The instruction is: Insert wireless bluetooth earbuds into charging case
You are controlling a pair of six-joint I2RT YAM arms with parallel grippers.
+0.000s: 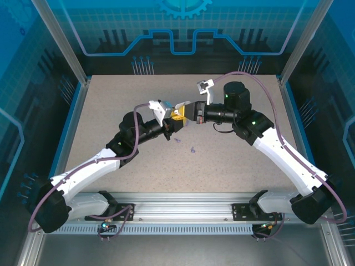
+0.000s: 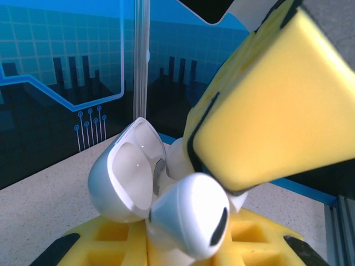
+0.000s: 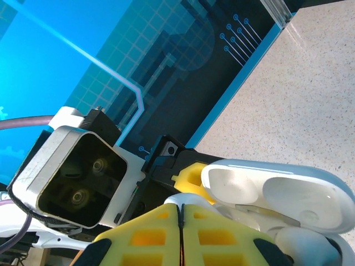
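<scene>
Left wrist view showed my left gripper (image 2: 148,237) clamped on the open case (image 2: 125,177), my right gripper (image 3: 180,213) shut and empty by an earbud (image 2: 191,216) just off those fingertips. Next, I reckoned: seat it stem-first.

Speckled beige table (image 1: 233,160); blue circuit-print walls (image 1: 183,27); aluminium rail (image 1: 183,213) at near edge.

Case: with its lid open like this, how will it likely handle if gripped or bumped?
Glossy and rounded, the case may slip or twist between the pads. Its open lid would probably flap shut if knocked. Small and hollow, it looks light.
</scene>
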